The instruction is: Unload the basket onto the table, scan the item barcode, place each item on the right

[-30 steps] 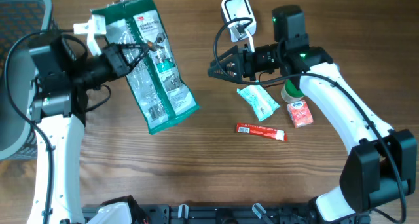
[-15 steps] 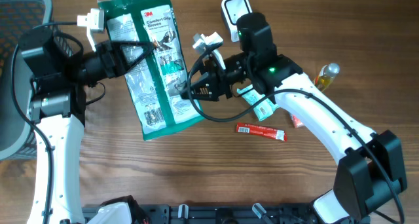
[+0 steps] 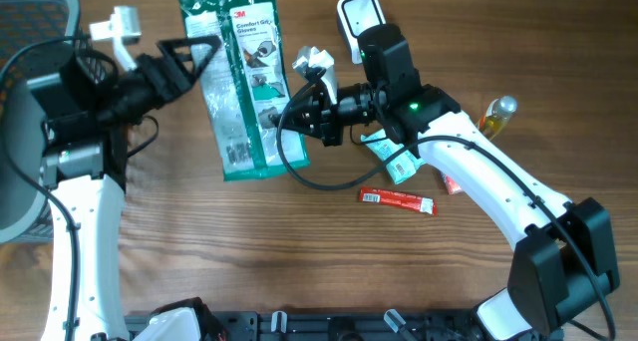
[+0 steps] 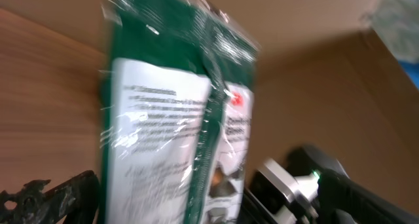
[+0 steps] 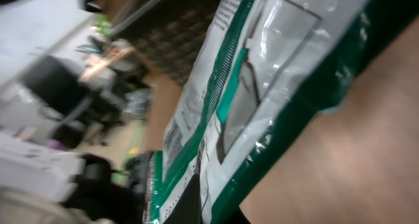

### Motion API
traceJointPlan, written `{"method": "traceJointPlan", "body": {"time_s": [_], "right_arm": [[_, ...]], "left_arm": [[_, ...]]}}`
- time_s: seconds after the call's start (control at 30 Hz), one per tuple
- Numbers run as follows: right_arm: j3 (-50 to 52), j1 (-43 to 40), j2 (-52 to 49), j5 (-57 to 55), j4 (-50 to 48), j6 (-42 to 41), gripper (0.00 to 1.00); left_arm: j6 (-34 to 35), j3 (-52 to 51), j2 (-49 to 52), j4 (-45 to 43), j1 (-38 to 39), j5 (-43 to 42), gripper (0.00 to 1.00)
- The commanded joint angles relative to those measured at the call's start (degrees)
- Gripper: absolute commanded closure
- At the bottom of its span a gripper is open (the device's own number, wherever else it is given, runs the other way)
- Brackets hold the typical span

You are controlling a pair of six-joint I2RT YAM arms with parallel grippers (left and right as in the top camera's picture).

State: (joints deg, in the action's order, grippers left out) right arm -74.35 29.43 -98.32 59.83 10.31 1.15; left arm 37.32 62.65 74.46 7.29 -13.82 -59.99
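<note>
The wooden worktop point(image 3: 299, 271) fills the overhead view, with a grey plastic basket cut off at its far left corner. The glove package point(image 3: 244, 82) point(image 4: 170, 139) point(image 5: 262, 86), green with clear windows, is at the far edge near the middle. Its top end runs into the picture's border, and I cannot tell whether it lies flat or hangs clear of the wood.

The right gripper point(image 3: 291, 120) is clenched on the package's right edge, the dark jaws partly covering it. The left gripper point(image 3: 207, 60) stands released at the package's left edge, jaws spread wide. Whether a finger point(image 4: 46, 191) touches the film is unclear. Both wrist views are smeared, and the print is unreadable.

A white scanner point(image 3: 359, 14) sits at the far edge, partly behind the right arm point(image 3: 478, 171). The arm also overlaps a teal packet point(image 3: 399, 162) and hides most of a reddish thing point(image 3: 450, 187). A red sachet point(image 3: 399, 199) and a bottle point(image 3: 495, 114) lie in plain sight.
</note>
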Motion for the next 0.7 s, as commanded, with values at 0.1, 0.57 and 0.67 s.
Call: {"method": "traceJointPlan", "body": {"time_s": [0.1, 0.57, 0.67], "right_arm": [[-12.4, -1.0, -0.6, -22.0, 13.4, 15.3, 0.96], [-35.8, 0.1, -6.8, -69.3, 24.3, 48.7, 0.96], [-38.4, 0.2, -15.1, -79.1, 18.3, 52.2, 0.96]], "left_arm": [[-1.3, 0.4, -0.5, 8.0, -5.6, 18.7, 0.00], [-1.3, 0.3, -0.5, 14.0, -5.6, 19.2, 0.00], [-1.3, 0.3, -0.5, 14.0, -5.6, 19.2, 0.00]]}}
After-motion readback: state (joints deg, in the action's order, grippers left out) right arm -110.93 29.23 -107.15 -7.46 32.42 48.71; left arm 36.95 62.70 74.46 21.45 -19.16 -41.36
